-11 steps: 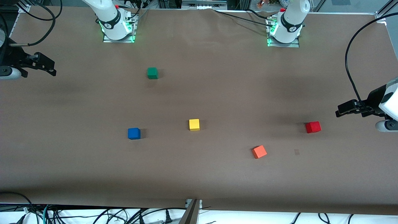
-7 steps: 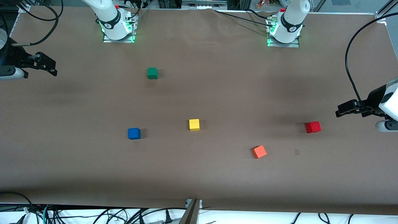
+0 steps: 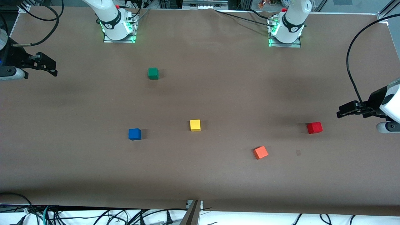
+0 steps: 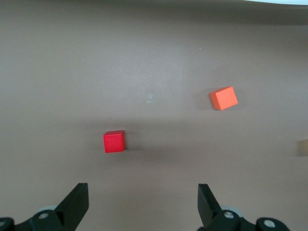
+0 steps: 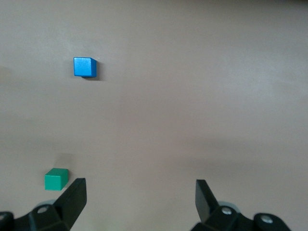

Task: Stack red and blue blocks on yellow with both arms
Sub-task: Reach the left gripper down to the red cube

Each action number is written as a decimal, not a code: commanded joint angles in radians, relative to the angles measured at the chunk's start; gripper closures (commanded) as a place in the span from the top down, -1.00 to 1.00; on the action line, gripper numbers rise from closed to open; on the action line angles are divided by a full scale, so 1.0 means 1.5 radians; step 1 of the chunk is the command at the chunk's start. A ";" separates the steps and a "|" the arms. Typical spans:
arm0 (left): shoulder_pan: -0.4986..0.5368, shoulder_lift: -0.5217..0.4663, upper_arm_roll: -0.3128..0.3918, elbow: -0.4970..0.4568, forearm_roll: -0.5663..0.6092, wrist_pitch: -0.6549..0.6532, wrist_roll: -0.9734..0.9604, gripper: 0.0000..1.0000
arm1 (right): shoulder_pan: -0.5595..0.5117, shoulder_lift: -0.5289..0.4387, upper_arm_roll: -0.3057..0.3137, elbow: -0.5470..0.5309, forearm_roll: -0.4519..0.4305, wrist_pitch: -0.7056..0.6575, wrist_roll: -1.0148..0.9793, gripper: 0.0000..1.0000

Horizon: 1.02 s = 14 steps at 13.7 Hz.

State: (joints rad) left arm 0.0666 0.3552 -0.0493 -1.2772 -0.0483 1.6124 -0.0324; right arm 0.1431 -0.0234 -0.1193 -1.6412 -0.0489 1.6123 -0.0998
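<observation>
Your left gripper (image 3: 342, 111) hangs in the air over the left arm's end of the brown paper-covered table (image 3: 200, 175), its fingers spread wide and holding nothing; your right gripper (image 3: 50, 67) hangs over the right arm's end, also wide open and empty. Only the wrist views show you the gap between the fingers: in the left wrist view the two black fingers (image 4: 77, 202) frame bare table, with the small deep red matte cube (image 4: 114, 141) and the lighter orange cube (image 4: 223, 97) ahead of them. The right wrist view gives you the bright blue cube (image 5: 84, 67) and the green cube (image 5: 56, 178). The small plain yellow cube (image 3: 195, 125) you see well only in the front view, near the middle of the table, between the blue cube (image 3: 134, 133) and the red cube (image 3: 314, 127). All three stand apart, each on the table. The orange cube (image 3: 260, 152) lies between yellow and red, nearer to the front camera and turned at an angle. The green cube (image 3: 153, 73) stands well apart, toward the bases.
</observation>
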 commanded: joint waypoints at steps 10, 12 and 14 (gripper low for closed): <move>0.067 0.218 0.008 -0.040 0.009 0.221 0.066 1.00 | -0.002 -0.013 0.003 -0.012 -0.015 0.005 -0.009 1.00; 0.067 0.222 0.009 -0.089 0.010 0.274 0.066 1.00 | -0.001 -0.012 0.003 -0.008 -0.014 0.009 -0.010 1.00; 0.070 0.215 0.009 -0.156 0.011 0.321 0.068 1.00 | -0.005 -0.011 0.002 -0.008 -0.014 0.005 -0.005 1.00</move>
State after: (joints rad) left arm 0.1641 0.7219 -0.0311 -1.4074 -0.0456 2.0380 0.0478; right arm 0.1426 -0.0234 -0.1196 -1.6419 -0.0554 1.6162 -0.1005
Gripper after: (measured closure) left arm 0.000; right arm 0.000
